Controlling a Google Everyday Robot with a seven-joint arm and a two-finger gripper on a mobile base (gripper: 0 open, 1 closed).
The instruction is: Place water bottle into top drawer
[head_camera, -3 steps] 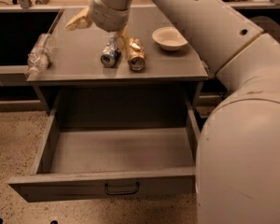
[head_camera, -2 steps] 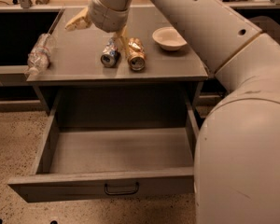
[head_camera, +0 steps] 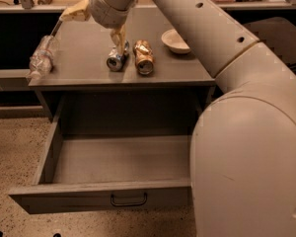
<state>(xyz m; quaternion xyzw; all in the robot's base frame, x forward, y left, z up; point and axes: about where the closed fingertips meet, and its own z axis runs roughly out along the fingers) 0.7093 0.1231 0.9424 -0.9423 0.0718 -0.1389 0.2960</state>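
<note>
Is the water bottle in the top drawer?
No: the water bottle lies on the table's left edge, outside the open top drawer; the gripper hangs over the table.

Dim warm light; hand (head_camera: 97, 23) above table (head_camera: 84, 63) rear-left; deep shadow under table.

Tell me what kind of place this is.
Probably a robotics lab: cluttered workbench behind, grey table with open shallow grey drawer, speckled floor. The open gripper hangs above the table's far side.

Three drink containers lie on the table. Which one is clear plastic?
The water bottle at the left edge of the table; the blue-silver can and gold-brown can are metal. The open gripper is above the table, near the cans.
</note>
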